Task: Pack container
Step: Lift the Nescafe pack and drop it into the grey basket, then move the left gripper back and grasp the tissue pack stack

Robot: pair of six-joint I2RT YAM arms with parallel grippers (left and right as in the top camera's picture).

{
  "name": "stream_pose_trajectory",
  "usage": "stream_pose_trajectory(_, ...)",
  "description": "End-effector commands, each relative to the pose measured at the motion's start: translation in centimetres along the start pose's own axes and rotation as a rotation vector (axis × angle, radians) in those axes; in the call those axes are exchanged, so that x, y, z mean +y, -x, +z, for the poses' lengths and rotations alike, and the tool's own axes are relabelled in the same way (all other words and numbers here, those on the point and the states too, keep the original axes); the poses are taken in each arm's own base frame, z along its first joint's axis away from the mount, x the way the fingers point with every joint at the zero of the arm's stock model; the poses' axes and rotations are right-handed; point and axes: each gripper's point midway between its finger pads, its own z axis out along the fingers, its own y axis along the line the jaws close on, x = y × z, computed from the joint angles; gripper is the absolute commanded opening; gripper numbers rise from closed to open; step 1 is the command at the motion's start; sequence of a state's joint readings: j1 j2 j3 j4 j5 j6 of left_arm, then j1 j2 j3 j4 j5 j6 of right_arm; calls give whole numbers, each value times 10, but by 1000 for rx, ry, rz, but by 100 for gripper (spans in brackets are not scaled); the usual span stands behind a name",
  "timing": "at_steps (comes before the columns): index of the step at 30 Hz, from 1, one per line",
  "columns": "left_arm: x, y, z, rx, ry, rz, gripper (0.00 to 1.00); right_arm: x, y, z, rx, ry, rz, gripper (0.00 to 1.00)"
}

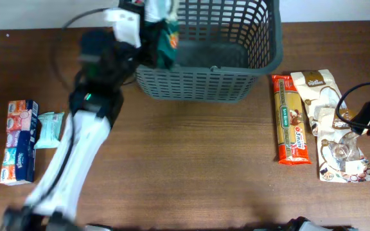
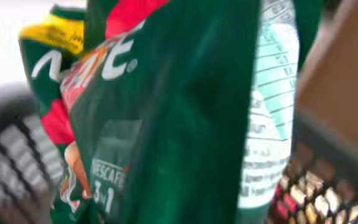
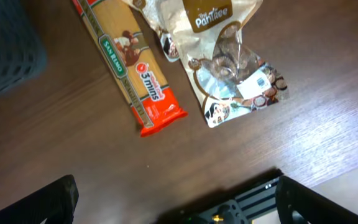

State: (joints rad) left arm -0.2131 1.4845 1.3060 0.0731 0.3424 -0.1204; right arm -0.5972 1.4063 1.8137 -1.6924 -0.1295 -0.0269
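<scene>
**Coffee packet held up over the basket, right gripper wide open**

Overhead first. Dark grey lattice basket (image 1: 198,86) parked at the far edge of the table (image 1: 191,173), roughly midway along. Up over its left end, the left gripper (image 1: 154,33), clamped on a green Nescafé packet (image 1: 167,40) that hangs just above the rim. Pretty blurry there, so can't make out the fingers themselves.

Over by the left edge, a multicoloured tissue pack (image 1: 19,141) lying near-to-far, with a small teal packet (image 1: 49,128) just beside it. Towards the right edge, an orange San Remo pasta packet (image 1: 291,119), also lying near-to-far. Right next to that, a far Pantree bag (image 1: 317,86) and a near Pantree bag (image 1: 342,154), overlapping where they meet. Hovering at the right edge over the bags' outer side, the right gripper (image 1: 368,119), well apart from the basket.

Left wrist view: basically wall-to-wall Nescafé packet (image 2: 185,112). Can read "3 in 1" low on the front, plus a strip of white nutrition print down one side. Bits of basket (image 2: 319,186) lattice peeking out low on both sides. No fingers to be seen, all hidden by the packet.

Right wrist view: looking down on bare wood with the red "3 mins" end of the pasta packet (image 3: 135,74) and the near Pantree bag (image 3: 229,62) side by side, close but not quite touching. Corner of the basket (image 3: 5,43) off to one side, well clear of both. Right gripper (image 3: 174,186) spread wide, dark fingers (image 3: 42,202) at opposite sides of the frame, nothing between them.
</scene>
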Motion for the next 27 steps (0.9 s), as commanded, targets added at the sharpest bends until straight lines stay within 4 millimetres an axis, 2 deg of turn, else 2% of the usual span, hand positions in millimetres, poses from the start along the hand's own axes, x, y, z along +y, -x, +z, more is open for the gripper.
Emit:
stream_pose_trajectory(1,-5,-14,34,80,-105,-19,1,-1,-2,-3,-5,-1,5,99)
stream_pose_trajectory(3,2,-29,45,120,-92,-36,1,-1,-2,-3,-5,-1,5,99)
stream_pose_trajectory(6,13,-36,51,135,-39,-41,1,-1,-2,-3,-5,0,5,99)
stream_pose_trajectory(7,17,-37,51,137,-18,-41,4,-1,-2,-3,-5,0,5,99)
stream_pose_trajectory(8,20,-38,51,138,1,-41,10,-1,-2,-3,-5,-1,5,99)
stream_pose_trajectory(10,21,-38,51,141,8,-42,33,-1,-2,-3,-5,-1,5,99)
stream_pose_trajectory(11,21,-38,51,141,8,-42,60,-1,-2,-3,-5,-1,5,99)
stream_pose_trajectory(12,21,-38,51,141,8,-42,82,-1,-2,-3,-5,-1,5,99)
stream_pose_trajectory(13,21,-38,50,140,8,-42,99,-1,-2,-3,-5,-1,5,99)
stream_pose_trajectory(17,18,-22,47,109,4,-31,99,-1,-2,-3,-5,-1,5,99)
stream_pose_trajectory(20,13,5,41,64,-1,-14,99,-1,-2,-3,-5,-1,5,99)
stream_pose_trajectory(22,19,25,31,53,61,-11,99,-1,-2,-3,-5,-1,5,99)
stream_pose_trajectory(23,43,36,11,91,240,-21,93,-1,-2,-3,-5,-1,5,99)
stream_pose_trajectory(24,59,39,-1,118,347,-22,82,-1,-2,-3,-5,-1,5,99)
stream_pose_trajectory(26,91,38,-30,177,568,-15,65,-1,-2,-3,-5,-1,5,99)
stream_pose_trajectory(27,107,36,-47,213,681,-7,62,-1,-2,-3,-5,-1,5,99)
